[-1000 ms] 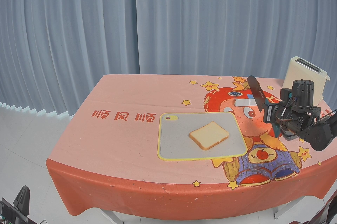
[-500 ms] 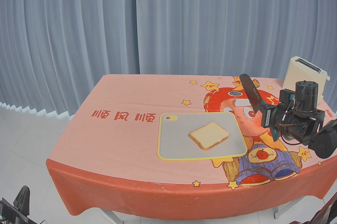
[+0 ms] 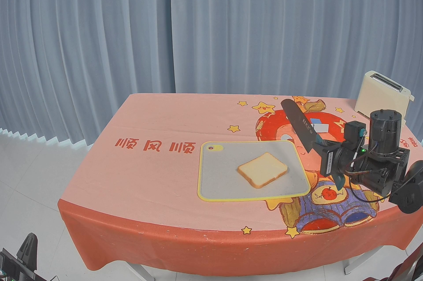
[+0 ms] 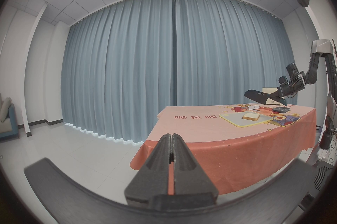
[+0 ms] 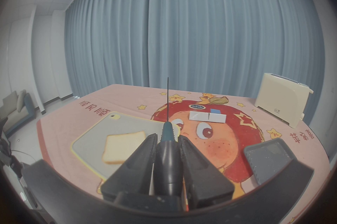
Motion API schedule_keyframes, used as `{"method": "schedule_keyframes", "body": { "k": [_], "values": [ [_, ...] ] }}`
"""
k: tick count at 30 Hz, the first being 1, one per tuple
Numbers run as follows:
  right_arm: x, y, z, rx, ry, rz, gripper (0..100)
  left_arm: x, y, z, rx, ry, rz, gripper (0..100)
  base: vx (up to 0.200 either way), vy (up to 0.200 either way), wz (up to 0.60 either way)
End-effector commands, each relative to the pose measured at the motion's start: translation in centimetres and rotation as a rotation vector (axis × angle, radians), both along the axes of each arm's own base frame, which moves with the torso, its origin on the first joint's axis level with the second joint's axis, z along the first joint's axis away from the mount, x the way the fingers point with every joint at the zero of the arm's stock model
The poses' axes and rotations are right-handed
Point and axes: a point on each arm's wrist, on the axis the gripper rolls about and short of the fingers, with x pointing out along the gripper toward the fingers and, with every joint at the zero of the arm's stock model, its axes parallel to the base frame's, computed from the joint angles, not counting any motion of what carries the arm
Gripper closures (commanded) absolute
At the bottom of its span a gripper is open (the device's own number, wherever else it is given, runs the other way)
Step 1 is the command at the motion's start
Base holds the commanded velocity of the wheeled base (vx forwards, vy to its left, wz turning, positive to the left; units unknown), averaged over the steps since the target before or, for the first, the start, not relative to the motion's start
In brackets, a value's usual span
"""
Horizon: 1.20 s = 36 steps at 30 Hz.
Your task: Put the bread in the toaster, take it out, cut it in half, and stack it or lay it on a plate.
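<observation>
A slice of bread (image 3: 262,169) lies flat on the grey, yellow-rimmed cutting board (image 3: 220,183) in the middle of the table. My right gripper (image 3: 331,159) hovers just right of the board, shut on the handle of a black knife (image 3: 300,124). Its blade slants up over the board's far right corner. In the right wrist view the knife (image 5: 167,101) stands edge-on between the fingers (image 5: 135,165), with the bread (image 5: 123,146) to the left of it. The cream toaster (image 3: 382,97) stands at the far right. My left gripper (image 4: 171,165) is shut and empty, low and well off the table's left side.
A dark grey square plate (image 5: 268,156) sits on the table near the right gripper. A small white and blue item (image 3: 318,127) lies behind the board. The orange tablecloth (image 3: 150,171) is bare on its left half. Curtains hang behind.
My right gripper has carried the knife leftward and nearer the front, from beside the toaster toward the board's right edge. The bread and board have not moved.
</observation>
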Motion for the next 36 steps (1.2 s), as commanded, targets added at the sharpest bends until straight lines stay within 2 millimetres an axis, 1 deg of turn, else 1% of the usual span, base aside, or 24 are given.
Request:
{"method": "schedule_keyframes", "body": {
  "k": [1, 7, 11, 16, 18, 20, 22, 23, 26, 36],
  "values": [
    [-0.8, 0.6, -0.1, -0.003, 0.006, 0.040, 100, 0.1, 0.0, -0.5, 0.000, 0.015, 0.000, 100, 0.000, 0.000, 0.00],
    [-0.4, 1.1, 0.7, 0.015, -0.021, 0.057, 100, 0.1, 0.0, -0.5, 0.001, 0.015, 0.000, 100, 0.000, 0.000, 0.00],
    [-0.2, 1.3, 1.5, 0.023, -0.041, 0.101, 100, 0.1, 0.0, -0.5, 0.000, 0.015, 0.000, 100, 0.000, 0.000, 0.00],
    [0.5, 1.6, 2.5, 0.057, -0.068, 0.164, 100, 0.1, 0.0, -0.5, 0.000, 0.015, 0.000, 100, 0.000, 0.000, 0.00],
    [0.4, 1.7, 2.5, 0.071, -0.060, 0.192, 100, 0.1, 0.0, -0.5, 0.001, 0.015, 0.000, 100, 0.000, 0.000, 0.00],
    [0.1, 1.9, 2.0, 0.074, -0.040, 0.227, 100, 0.1, 0.0, -0.5, 0.000, 0.015, 0.000, 100, 0.000, 0.000, 0.00],
    [-0.3, 1.9, 1.6, 0.066, -0.026, 0.240, 100, 0.1, 0.0, -0.5, 0.001, 0.015, 0.000, 100, 0.000, 0.000, 0.00],
    [-0.9, 1.9, 1.2, 0.061, -0.014, 0.253, 100, 0.1, 0.0, -0.5, 0.000, 0.015, 0.000, 100, 0.000, 0.000, 0.00],
    [-1.3, 1.7, 1.2, 0.058, -0.012, 0.254, 100, 0.1, 0.0, -0.5, 0.001, 0.015, 0.000, 100, 0.000, 0.000, 0.00],
    [-1.4, 1.7, 1.0, 0.052, -0.011, 0.247, 100, 0.1, 0.0, -0.5, 0.001, 0.015, 0.000, 100, 0.000, 0.000, 0.00]
  ]
}}
